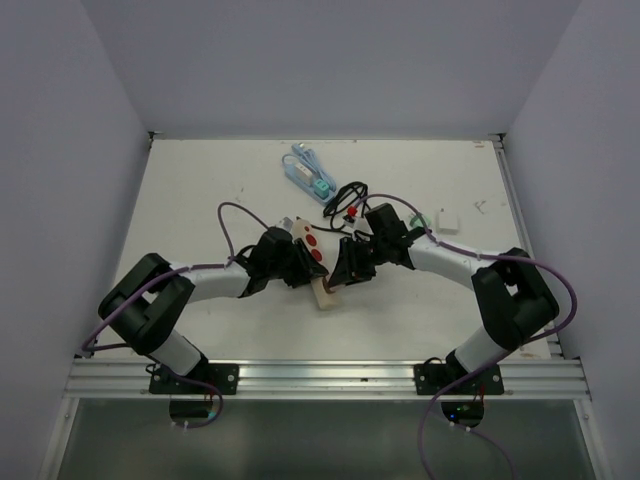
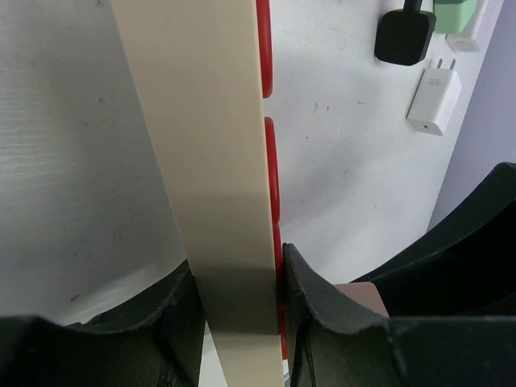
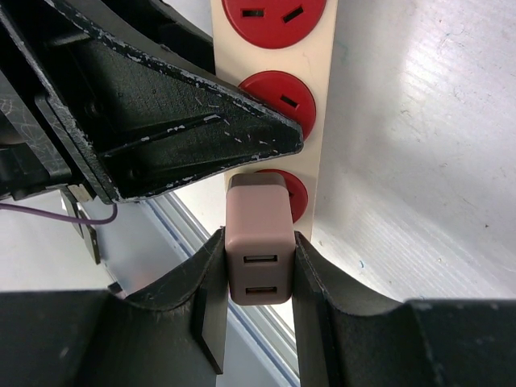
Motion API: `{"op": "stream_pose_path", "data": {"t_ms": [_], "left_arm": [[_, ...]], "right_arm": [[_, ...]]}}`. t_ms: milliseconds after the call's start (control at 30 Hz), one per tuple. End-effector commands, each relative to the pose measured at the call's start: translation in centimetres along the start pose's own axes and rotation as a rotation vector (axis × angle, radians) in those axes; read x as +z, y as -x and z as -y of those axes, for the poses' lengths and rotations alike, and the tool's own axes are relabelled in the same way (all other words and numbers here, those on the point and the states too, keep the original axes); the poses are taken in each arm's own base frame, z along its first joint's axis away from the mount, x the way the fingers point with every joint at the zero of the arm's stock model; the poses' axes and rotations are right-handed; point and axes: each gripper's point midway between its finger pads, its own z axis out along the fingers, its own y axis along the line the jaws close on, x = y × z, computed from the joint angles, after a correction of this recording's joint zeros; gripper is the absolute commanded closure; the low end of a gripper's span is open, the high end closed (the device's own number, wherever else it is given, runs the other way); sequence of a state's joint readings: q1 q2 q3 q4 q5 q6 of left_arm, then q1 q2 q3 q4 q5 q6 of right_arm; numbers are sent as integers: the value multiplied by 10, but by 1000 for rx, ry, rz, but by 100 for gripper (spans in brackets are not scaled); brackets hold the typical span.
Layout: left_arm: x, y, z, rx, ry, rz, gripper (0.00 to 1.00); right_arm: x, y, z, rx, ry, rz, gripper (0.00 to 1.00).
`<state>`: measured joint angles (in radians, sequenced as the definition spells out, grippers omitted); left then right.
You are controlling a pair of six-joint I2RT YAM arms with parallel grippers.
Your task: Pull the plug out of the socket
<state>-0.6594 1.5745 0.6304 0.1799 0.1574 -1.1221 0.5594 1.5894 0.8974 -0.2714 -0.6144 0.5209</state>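
1. My right gripper [image 3: 258, 250] is clamped on the pink USB plug [image 3: 258, 222], which is seated in a red socket [image 3: 297, 197] of the power strip [image 3: 322, 105].
2. My left gripper [image 2: 239, 282] pinches the strip's front and back and acts as the anchor.
3. The plug's long axis points straight out of the strip's face (toward my right wrist) — I'd pull along it.

the left tool [image 1: 303, 262] crowds the plug [image 3: 259, 242] closely, leaving bare table [image 3: 419, 161] only beyond the socket strip [image 3: 318, 56].
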Motion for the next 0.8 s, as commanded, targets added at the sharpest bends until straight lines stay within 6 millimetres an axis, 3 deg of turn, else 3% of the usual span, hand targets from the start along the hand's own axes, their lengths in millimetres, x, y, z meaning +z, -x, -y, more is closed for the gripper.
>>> {"op": "stream_pose_path", "data": {"t_ms": [0,200,600,767], "left_arm": [[-35,-30,-164,123,545,-113,100],[-33,-29,-164,121,566,-119,100],[-28,-30,-157,108,565,-113,100],[-26,-33,-157,111,558,-128,100]], "right_arm": [[-26,9,26,19,-76,58,100],[-24,14,29,42,-120,71,100],[0,20,7,-5,-200,69,100],[-6,22,7,-24,-202,66,100]]}}
